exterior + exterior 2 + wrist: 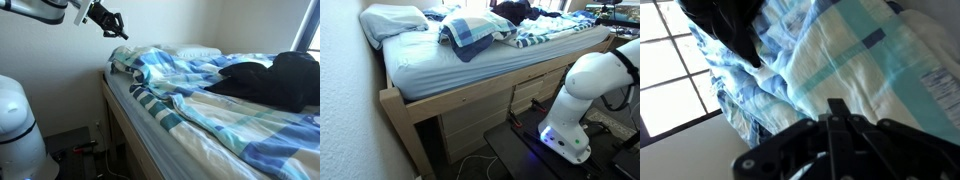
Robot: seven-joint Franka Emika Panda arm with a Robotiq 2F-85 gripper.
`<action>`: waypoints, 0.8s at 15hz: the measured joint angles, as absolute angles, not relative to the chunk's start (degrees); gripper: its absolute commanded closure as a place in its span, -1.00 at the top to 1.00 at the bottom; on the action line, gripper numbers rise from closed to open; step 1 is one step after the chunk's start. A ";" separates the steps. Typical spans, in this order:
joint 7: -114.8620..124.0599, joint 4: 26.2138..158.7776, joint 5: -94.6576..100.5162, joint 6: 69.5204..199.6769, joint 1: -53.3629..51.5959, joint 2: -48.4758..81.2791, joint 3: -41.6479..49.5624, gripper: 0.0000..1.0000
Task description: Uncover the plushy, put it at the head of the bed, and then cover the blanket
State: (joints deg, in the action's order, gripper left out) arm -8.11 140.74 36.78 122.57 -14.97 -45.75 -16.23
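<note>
The blanket [200, 95] lies rumpled on the bed [160, 140], its long axis running 10 to 4 o'clock in an exterior view. A black bundle [275, 80] sits on it at 3 o'clock. The fingers [115, 27], pressed together and empty, hang at 10 o'clock above its bunched end.

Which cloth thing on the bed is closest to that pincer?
The blue-striped blanket: its bunched end is nearest the pincer; the white pillow and black bundle lie farther away.

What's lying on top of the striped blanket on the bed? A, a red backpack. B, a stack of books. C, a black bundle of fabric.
C: in an exterior view the black bundle of fabric rests on the striped blanket.
</note>
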 measured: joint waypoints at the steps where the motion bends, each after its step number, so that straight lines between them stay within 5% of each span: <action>1: -9.00 140.12 36.31 122.65 -15.11 -45.51 -15.41 -0.18; 9: -24.28 139.13 18.67 129.05 -24.90 -44.61 -7.87 0.98; 12: -30.28 139.43 10.49 128.84 -29.09 -44.65 -4.45 1.00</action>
State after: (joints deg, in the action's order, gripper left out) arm -30.28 139.43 10.49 128.84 -29.09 -44.65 -4.45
